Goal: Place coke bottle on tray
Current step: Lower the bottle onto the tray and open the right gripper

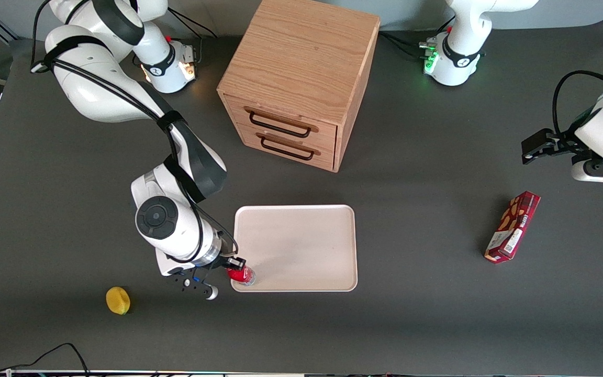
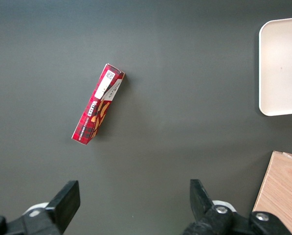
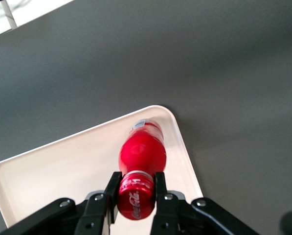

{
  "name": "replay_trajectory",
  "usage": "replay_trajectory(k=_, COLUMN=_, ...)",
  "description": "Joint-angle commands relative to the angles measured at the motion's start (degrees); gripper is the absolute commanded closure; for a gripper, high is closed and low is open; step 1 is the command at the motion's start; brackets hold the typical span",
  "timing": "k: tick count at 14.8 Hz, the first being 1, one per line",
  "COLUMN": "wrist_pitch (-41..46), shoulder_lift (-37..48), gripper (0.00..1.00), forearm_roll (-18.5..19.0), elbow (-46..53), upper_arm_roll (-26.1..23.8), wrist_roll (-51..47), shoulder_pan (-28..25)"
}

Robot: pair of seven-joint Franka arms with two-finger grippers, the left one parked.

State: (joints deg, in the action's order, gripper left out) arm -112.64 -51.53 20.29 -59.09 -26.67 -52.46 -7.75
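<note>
The small red coke bottle (image 1: pixel 242 274) stands over the corner of the pale cream tray (image 1: pixel 301 246) that is nearest the front camera and toward the working arm's end. My gripper (image 1: pixel 232 267) is shut on its red cap. In the right wrist view the fingers (image 3: pixel 112 188) press both sides of the cap of the coke bottle (image 3: pixel 142 156), whose base is down at the tray (image 3: pixel 62 166) near its rounded corner. I cannot tell whether the base touches the tray.
A wooden drawer cabinet (image 1: pixel 296 84) stands farther from the front camera than the tray. A yellow lemon-like object (image 1: pixel 118 300) lies near the front edge at the working arm's end. A dark red snack box (image 1: pixel 512 226) lies toward the parked arm's end; it also shows in the left wrist view (image 2: pixel 98 108).
</note>
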Motion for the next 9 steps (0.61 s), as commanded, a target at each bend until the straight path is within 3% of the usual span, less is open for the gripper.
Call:
replay_trajectory(k=1, wrist_pitch=-0.1, shoulder_lift=-0.7, gripper=0.00, forearm_roll=2.2, elbow=1.6, upper_arm_roll=-0.6, wrist_roll=-1.8, shoulder_pan=-0.5)
replay_trajectory(k=5, wrist_pitch=1.5, shoulder_lift=1.2, gripper=0.00, forearm_roll=3.5, elbow=1.8, upper_arm_roll=-1.3, wrist_roll=-1.1, shoulder_pan=-0.1)
replay_trajectory(k=9, wrist_pitch=20.0, shoulder_lift=14.9, gripper=0.00, forearm_roll=3.4, elbow=0.7, upper_arm_roll=-8.3, wrist_roll=6.5, shoulder_pan=4.3)
